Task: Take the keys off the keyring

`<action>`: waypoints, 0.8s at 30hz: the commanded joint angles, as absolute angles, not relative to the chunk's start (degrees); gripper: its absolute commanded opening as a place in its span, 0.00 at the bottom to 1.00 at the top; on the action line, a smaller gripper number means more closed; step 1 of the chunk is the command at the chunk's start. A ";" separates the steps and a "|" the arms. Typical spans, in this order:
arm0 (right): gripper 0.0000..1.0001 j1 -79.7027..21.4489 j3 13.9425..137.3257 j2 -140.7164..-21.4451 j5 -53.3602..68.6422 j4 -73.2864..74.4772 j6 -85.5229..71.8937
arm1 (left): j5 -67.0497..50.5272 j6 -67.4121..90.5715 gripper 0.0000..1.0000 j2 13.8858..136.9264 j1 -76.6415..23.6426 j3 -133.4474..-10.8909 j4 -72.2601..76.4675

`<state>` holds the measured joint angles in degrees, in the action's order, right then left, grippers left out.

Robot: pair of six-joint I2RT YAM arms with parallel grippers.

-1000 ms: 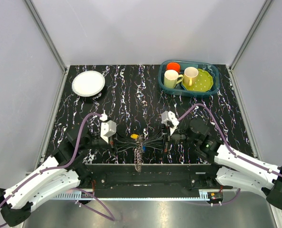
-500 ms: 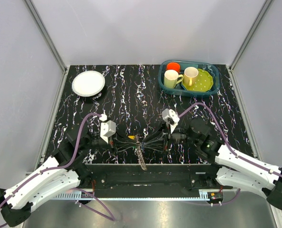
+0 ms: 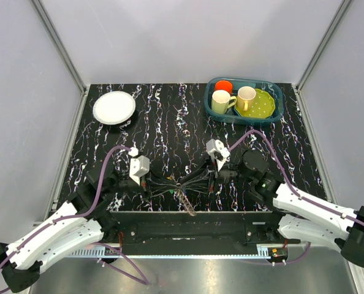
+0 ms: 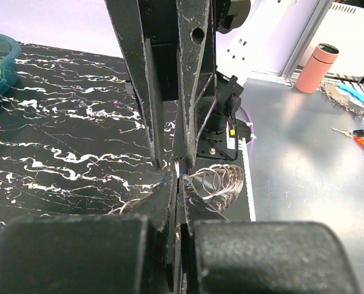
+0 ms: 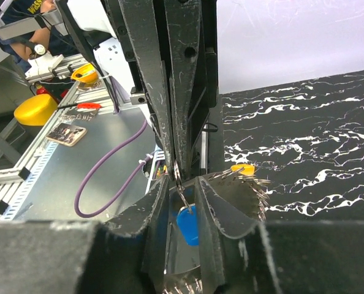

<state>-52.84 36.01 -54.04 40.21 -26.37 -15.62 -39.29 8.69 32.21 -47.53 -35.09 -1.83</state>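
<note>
Apparently all grey-silver metal keys (image 3: 188, 182) sit on thin wire keyring (image 5: 178, 174) | left gripper (image 4: 177, 187), nine o'clock, pinches it | right gripper (image 5: 179, 188) ajar

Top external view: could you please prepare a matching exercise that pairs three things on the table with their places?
Things:
1. white plate
2. teal basin
3. keys

Places:
a. near edge, about the middle
b. far left
c. far right

Pairs: 1-b; 2-c; 3-a
</note>
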 commanded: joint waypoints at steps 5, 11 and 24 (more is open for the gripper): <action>0.21 -52.91 38.50 -55.81 43.07 -30.15 -13.09 | -40.69 8.61 0.00 31.11 -47.64 -35.68 4.04; 0.14 -53.00 37.79 -55.99 43.07 -29.71 -12.75 | -40.52 8.35 0.00 31.38 -47.55 -35.51 4.39; 0.00 -52.91 47.27 -54.31 38.76 -7.78 -3.18 | -32.87 4.57 0.35 33.57 -47.55 -40.69 -8.50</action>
<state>-52.84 39.33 -55.51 41.10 -17.91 -8.43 -36.69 7.05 32.84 -47.53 -36.01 -4.89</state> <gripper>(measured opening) 0.011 0.300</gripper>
